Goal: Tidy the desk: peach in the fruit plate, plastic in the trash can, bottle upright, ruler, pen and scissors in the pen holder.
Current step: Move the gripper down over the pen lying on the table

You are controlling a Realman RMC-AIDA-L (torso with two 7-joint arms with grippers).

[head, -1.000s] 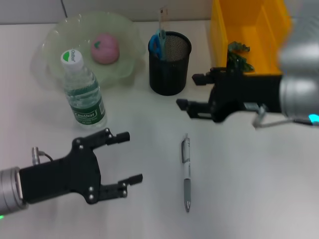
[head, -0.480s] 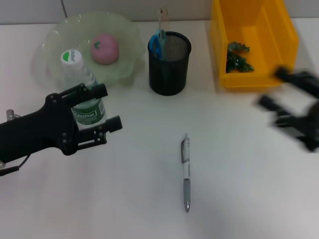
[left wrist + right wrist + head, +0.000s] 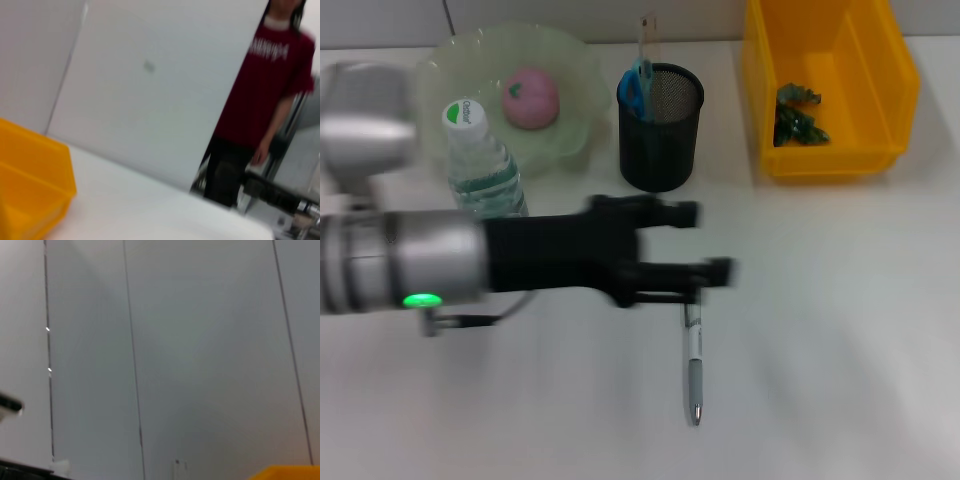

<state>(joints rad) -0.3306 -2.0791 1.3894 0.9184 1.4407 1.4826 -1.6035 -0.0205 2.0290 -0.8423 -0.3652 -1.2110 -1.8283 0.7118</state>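
Observation:
A grey and white pen lies on the white desk. My left gripper is open and reaches across the desk just above the pen's upper end. The peach lies in the green fruit plate. The water bottle stands upright in front of the plate. The black mesh pen holder holds blue scissors and a ruler. Green plastic lies in the yellow trash can, which also shows in the left wrist view. My right gripper is out of the head view.
In the left wrist view a person in a dark red shirt stands beyond the desk's far edge. The right wrist view shows a grey wall, a corner of the yellow trash can and dark gripper parts at the left edge.
My left arm has swung from the left side across to the middle, over the pen's top. My right arm has withdrawn to the right and left the head view.

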